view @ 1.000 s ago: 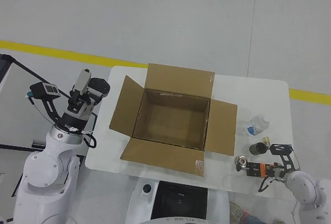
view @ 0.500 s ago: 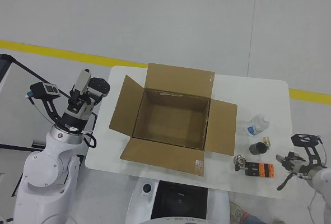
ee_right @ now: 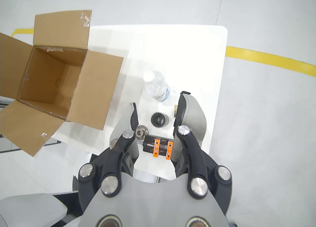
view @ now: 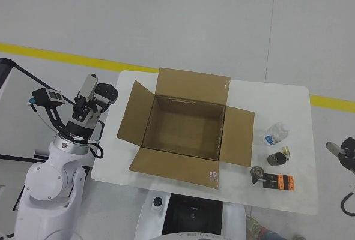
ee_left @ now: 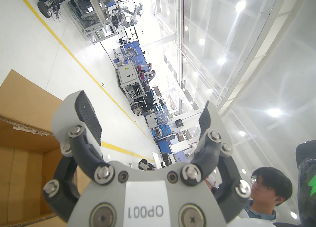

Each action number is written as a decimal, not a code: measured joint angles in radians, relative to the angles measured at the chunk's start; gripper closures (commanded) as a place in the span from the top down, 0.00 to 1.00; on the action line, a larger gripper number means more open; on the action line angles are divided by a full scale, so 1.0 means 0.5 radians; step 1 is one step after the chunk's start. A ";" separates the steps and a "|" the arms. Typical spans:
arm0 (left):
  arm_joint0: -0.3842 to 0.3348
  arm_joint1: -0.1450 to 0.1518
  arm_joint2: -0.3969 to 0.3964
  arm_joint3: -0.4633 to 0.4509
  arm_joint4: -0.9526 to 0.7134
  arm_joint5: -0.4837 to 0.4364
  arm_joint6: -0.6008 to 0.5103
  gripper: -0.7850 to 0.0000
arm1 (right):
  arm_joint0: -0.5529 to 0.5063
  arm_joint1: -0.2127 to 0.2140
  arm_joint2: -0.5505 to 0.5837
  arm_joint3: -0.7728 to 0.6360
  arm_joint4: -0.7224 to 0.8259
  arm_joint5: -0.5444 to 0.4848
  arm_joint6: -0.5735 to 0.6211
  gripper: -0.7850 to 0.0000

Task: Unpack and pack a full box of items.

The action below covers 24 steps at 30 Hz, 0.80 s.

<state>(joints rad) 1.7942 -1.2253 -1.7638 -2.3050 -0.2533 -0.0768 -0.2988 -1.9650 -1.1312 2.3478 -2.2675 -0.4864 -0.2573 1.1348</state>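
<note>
While the box (view: 237, 137) stands open on the surface (view: 267, 99): nothing shows inside, so unpacking looks finished
Items out: bottle (view: 276, 133), dark cylinder (view: 277, 159), metal knob (view: 258, 174), black-and-orange block (view: 280, 180), all just beside the box's side flap
Left jaws: open, empty, on the box's opposite side
Right jaws: open, empty, beyond the items from the box
Left to do: packing, by my judgement not begun

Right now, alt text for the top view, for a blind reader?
An open, empty cardboard box sits on a white table. Beside it are a water bottle, a black cylinder, a metal part and an orange-striped block. The right end effector hangs beyond the table edge.
</note>
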 measured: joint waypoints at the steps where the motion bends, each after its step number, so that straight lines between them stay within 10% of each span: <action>1: 0.000 0.000 0.000 0.000 0.000 0.000 0.000 1.00 | 0.000 0.000 -0.001 0.000 -0.001 0.001 0.005 0.45; 4: 0.000 0.000 0.000 0.000 0.000 0.000 0.000 1.00 | 0.001 0.000 0.000 0.000 -0.001 0.003 0.002 0.45; 5: 0.000 0.000 0.000 0.000 0.000 0.000 0.000 1.00 | 0.001 0.000 0.000 0.000 -0.001 0.003 0.002 1.00; 24: 0.000 0.000 0.000 0.000 0.000 0.000 0.000 1.00 | -0.101 -0.102 -0.992 0.549 -1.232 0.214 -1.531 1.00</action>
<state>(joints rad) 1.7942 -1.2253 -1.7638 -2.3050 -0.2533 -0.0768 -0.2988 -2.0154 -1.1823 1.8517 -1.9927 -1.1027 -0.1505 0.3694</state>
